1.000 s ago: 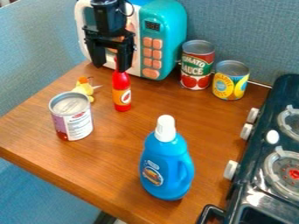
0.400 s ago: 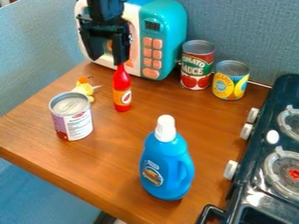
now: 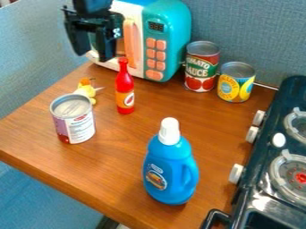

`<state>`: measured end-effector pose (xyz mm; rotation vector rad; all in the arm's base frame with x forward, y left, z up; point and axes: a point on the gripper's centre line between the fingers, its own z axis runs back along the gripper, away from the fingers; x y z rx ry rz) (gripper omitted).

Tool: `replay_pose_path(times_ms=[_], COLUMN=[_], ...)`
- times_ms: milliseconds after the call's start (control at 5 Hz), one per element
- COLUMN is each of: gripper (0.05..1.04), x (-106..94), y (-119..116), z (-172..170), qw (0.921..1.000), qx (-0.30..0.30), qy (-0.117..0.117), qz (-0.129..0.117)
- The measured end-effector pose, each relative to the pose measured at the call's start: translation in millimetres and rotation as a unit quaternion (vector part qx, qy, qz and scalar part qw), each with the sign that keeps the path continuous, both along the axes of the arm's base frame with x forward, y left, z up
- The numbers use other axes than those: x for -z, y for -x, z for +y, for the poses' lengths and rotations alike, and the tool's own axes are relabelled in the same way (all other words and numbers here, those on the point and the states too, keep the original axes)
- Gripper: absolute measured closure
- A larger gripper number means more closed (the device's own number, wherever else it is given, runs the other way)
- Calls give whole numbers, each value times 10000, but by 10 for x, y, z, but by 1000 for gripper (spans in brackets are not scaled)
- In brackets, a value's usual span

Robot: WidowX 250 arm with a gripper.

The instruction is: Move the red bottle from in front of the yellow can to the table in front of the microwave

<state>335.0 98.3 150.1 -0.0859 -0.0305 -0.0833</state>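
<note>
Up toward ten o'clock from the earlier frame, the black two-finger tool (image 3: 93, 56) has shifted, now baring the tip of the slim red plastic sauce bottle (image 3: 125, 89). That bottle stands upright at about five o'clock from the tool, near it but apart. The tool hangs with its fingers well spread and nothing between them, before the door of the toy microwave.

Largest is the brown wood-topped counter (image 3: 119, 170), with the black toy stove (image 3: 265, 154) at its three to four o'clock. The teal and white plastic microwave (image 3: 173, 36) sits at twelve. A blue plastic bottle with a white cap (image 3: 169, 172) stands between four and five. Of the metal cans, the purple and white one (image 3: 74, 125) is between nine and ten, the red and green one (image 3: 202, 67) at one, the shorter yellow and blue one (image 3: 236, 82) at two. Smallest, a yellow toy (image 3: 86, 91) lies at eleven.
</note>
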Motion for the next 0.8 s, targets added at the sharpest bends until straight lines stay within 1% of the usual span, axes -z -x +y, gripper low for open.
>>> replay_pose_path(times_ms=[200,400,600,800], gripper=[83,83,83,83], x=[14,82,142,318], y=[44,-10,-126,-247], z=[154,330,478,574], qw=[9987,9981,9983,9986], qx=[227,329,426,522], qy=[-435,-508,-389,-31], qz=[132,132,31,-36])
